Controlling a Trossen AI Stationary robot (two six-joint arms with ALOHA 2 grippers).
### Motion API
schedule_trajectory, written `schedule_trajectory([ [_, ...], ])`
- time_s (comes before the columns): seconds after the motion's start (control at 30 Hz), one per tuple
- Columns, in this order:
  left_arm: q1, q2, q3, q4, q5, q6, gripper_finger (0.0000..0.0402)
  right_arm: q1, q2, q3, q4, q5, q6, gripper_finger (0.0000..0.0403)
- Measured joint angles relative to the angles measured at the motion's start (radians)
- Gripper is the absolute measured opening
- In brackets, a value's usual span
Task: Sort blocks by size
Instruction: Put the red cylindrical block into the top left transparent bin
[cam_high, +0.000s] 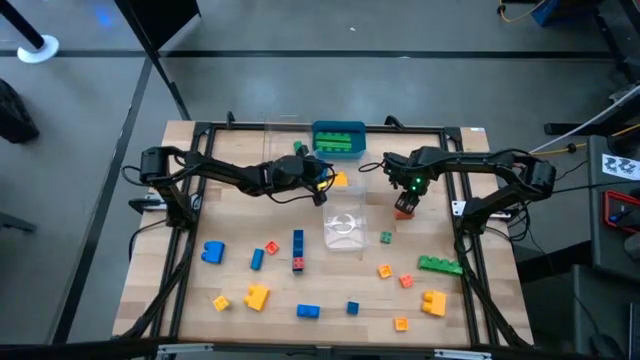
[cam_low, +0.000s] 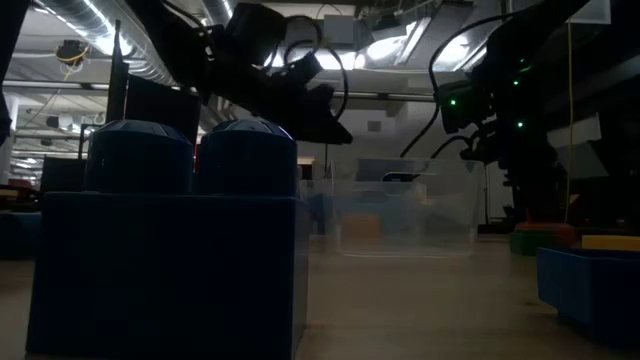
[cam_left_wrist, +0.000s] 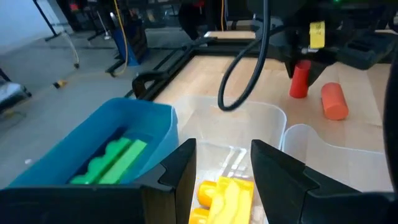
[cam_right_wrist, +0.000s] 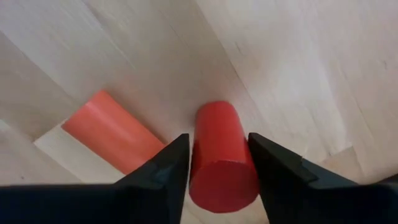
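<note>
Many blocks lie loose on the near half of the table, among them a blue bar (cam_high: 298, 243), a green bar (cam_high: 440, 265) and a yellow block (cam_high: 257, 296). My left gripper (cam_left_wrist: 224, 149) reaches to the table's middle and is shut on a yellow studded block (cam_left_wrist: 227, 196) above a clear tub (cam_left_wrist: 249, 124). My right gripper (cam_right_wrist: 217, 140) points down at the right of centre, shut on a red cylinder block (cam_right_wrist: 222, 155). An orange cylinder block (cam_right_wrist: 112, 134) lies on its side on the table next to it. My left gripper pinches the yellow block by two opposite sides (cam_left_wrist: 205, 193) between its two fingers. The fingers slant slightly downward from the table's left side. The block sits lifted over the clear tub. My right gripper pinches the red cylinder's round wall (cam_right_wrist: 202, 155) between its two fingers, near its upper end, from above. The cylinder stands upright below the fingers (cam_left_wrist: 300, 79). Whether its lower end rests on the table I cannot tell.
A teal-blue tray (cam_high: 338, 138) holding a green bar (cam_left_wrist: 115, 162) stands at the far middle. Another clear tub (cam_high: 345, 232) stands at the centre. A large blue block (cam_low: 165, 250) fills the low view's foreground.
</note>
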Motion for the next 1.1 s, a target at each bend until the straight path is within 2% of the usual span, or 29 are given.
schedule_trajectory([
  [0.07,0.0,-0.017,0.0,0.001,0.0,0.014,0.0139,0.0,0.0,0.0,-0.004,0.0,0.0,0.0135],
  [0.4,-0.001,-0.128,0.0,-0.003,0.0,0.052,0.0139,0.0,0.0,0.036,-0.026,-0.012,-0.015,0.0134],
  [0.6,-0.001,-0.202,0.0,-0.053,0.0,0.051,0.0139,0.0,0.0,0.186,-0.125,-0.027,-0.092,0.0136],
  [0.77,-0.001,-0.28,0.0,-0.196,0.0,0.047,0.0139,0.0,0.0,0.353,-0.14,-0.027,-0.146,0.0137],
  [0.93,-0.004,-0.385,0.0,-0.393,0.0,0.003,0.0139,0.0,0.0,0.481,0.004,-0.034,-0.204,0.0138],
  [1.1,-0.023,-0.501,0.0,-0.619,-0.001,-0.13,0.0139,0.0,0.0,0.49,0.354,-0.15,-0.279,0.0139],
])
